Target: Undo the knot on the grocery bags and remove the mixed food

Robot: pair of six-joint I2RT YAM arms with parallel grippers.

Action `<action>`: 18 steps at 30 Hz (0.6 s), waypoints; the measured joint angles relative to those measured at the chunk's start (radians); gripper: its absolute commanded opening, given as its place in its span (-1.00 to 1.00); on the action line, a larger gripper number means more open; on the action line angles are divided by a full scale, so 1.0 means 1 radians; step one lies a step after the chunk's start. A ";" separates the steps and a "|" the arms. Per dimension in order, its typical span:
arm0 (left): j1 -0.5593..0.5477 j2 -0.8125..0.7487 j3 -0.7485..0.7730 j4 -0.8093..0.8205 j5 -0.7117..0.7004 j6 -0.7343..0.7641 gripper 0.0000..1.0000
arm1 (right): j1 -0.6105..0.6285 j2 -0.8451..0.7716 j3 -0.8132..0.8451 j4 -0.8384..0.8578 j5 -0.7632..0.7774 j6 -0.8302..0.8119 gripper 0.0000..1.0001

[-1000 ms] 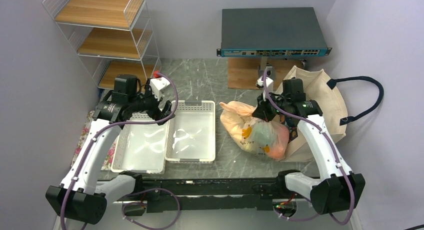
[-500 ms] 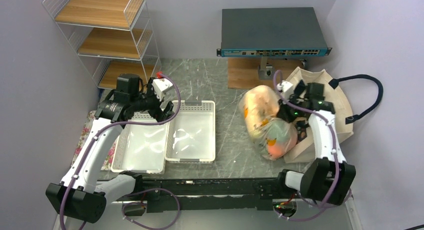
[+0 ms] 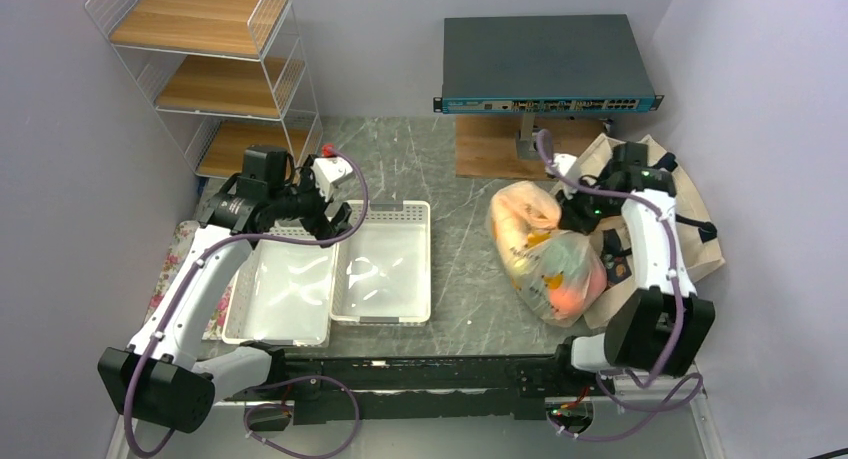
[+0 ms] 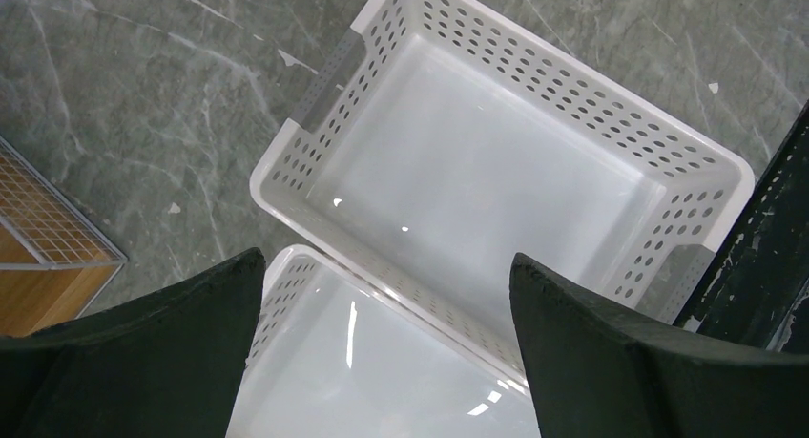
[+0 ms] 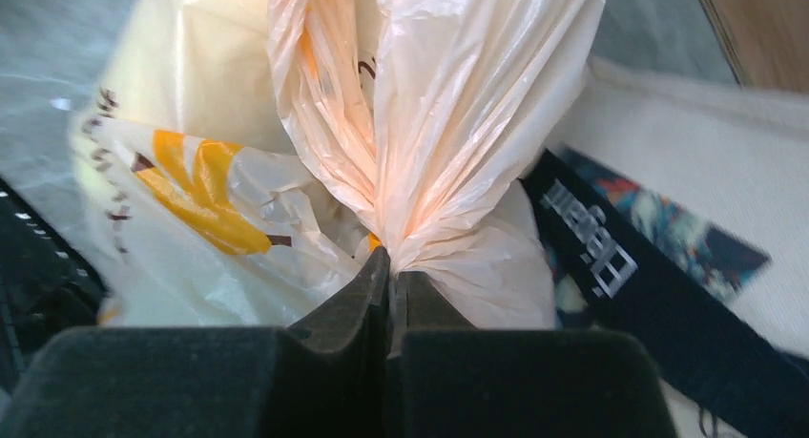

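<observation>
Nearest the front edge of the grey marbled table (image 3: pixel 455 169), two white perforated baskets (image 3: pixel 392 210) sat side by side toward the left, both bare inside. The left gripper (image 4: pixel 383 261) hung over them with its jaws spread wide, holding nothing. Toward the right edge, the right gripper (image 5: pixel 389 266) was clamped shut on the knot (image 5: pixel 405 223), the twisted neck of the peach plastic bag (image 3: pixel 550 259). The bag lay full on the surface, something orange showing through its film, and it leaned against the cream canvas tote (image 3: pixel 700 259) just to the right of it. A wire shelf (image 3: pixel 200 59) and a dark network switch (image 3: pixel 545 59) stood at the far edge.

The knot looked still tied. A pull on the neck alone would likely drag the whole bag, cinch the twist tighter or tear the thin film, since nothing pinned the bag and the other gripper was well apart from it. A tear could let the food roll out.

Against the picture a second earlier, the bag had been shifted a little to the right beside the tote, its loose top turned to the far side. The right arm had folded back, the tote's strap loop had collapsed inward, and the left arm had barely shifted.
</observation>
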 measured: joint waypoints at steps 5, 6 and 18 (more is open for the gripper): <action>-0.020 0.000 0.000 0.003 0.012 0.013 0.99 | 0.266 -0.126 -0.050 0.019 -0.035 0.142 -1.00; -0.031 0.000 0.001 0.003 0.013 0.019 0.99 | 0.330 -0.148 -0.050 0.024 -0.049 0.174 -1.00; -0.375 0.024 -0.056 0.181 0.019 0.149 0.80 | 0.441 -0.168 -0.188 0.016 -0.098 0.183 0.59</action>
